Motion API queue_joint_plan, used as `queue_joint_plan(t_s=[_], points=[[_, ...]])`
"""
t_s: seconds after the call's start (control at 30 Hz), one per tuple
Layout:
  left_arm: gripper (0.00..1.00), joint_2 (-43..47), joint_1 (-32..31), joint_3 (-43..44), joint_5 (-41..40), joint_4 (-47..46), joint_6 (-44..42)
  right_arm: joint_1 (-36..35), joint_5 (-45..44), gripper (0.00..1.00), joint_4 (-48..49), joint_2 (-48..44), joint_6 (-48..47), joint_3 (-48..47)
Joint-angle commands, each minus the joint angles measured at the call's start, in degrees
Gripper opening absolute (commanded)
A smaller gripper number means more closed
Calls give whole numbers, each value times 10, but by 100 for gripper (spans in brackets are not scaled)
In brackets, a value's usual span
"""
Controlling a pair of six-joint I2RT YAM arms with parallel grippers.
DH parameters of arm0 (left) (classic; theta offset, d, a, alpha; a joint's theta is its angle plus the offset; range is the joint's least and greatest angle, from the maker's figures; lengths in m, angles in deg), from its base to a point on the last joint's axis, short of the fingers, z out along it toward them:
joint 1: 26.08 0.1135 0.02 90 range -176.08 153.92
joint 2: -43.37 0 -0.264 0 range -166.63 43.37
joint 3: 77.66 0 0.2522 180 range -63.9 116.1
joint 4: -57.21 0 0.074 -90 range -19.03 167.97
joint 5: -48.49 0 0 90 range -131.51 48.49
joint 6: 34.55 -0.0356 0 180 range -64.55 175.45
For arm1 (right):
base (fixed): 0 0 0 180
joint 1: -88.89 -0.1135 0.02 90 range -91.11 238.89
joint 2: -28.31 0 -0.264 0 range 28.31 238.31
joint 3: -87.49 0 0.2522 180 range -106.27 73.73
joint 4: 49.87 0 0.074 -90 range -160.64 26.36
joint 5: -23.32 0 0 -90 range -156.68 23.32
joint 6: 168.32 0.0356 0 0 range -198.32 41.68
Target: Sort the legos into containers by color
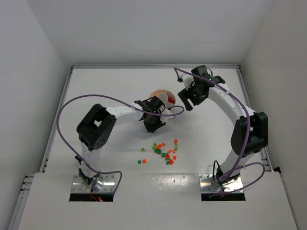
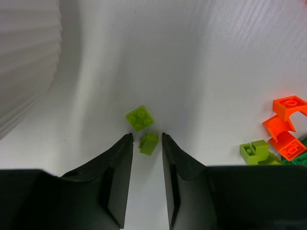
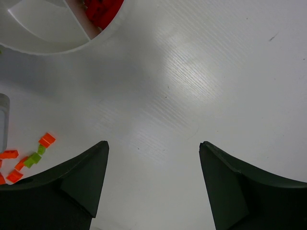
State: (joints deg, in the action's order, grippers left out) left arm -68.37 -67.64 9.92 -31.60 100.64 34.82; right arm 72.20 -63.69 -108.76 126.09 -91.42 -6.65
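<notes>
Many small legos (image 1: 164, 152) are seen from the top camera scattered on the table (image 1: 115, 86) at 6 o'clock of the white dish (image 1: 163, 92), whose containers are partly covered by the left arm. The left gripper (image 1: 154, 125) is lowered between dish and scatter, and the right gripper (image 1: 187, 103) hangs just at 3 o'clock of the dish, so a clash of arms is judged possible once a brick is carried over. From the left wrist, a tilted lime brick (image 2: 148, 143) is flanked by narrowed jaws, with slivers of table showing on both sides, so nothing is clamped yet. Because it lies askew, it could be twisted or squirted out when pinched. A second lime brick (image 2: 140, 117), close at 11 o'clock, could be knocked away. From the right wrist, the right claw is seen spread wide and empty, with red bricks (image 3: 103, 12) already lying in one compartment at 11 o'clock.
</notes>
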Motion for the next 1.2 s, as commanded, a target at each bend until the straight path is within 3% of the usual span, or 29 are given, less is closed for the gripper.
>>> queue_joint_plan(t_s=[0.0, 0.3, 0.6, 0.87, 1.17], points=[[33, -20, -5, 4, 23, 1, -12, 1, -5, 76, 7, -24, -8, -8], [17, 3, -5, -53, 23, 7, -17, 1, -5, 76, 7, -19, -8, -14], [7, 128, -5, -103, 57, 24, -4, -5, -5, 76, 7, -14, -8, -19], [0, 202, 41, -3, 90, 24, 81, -5, -5, 76, 7, -8, -8, -24], [0, 144, 116, 84, 72, -30, 172, -5, -5, 76, 7, -8, -8, -24]])
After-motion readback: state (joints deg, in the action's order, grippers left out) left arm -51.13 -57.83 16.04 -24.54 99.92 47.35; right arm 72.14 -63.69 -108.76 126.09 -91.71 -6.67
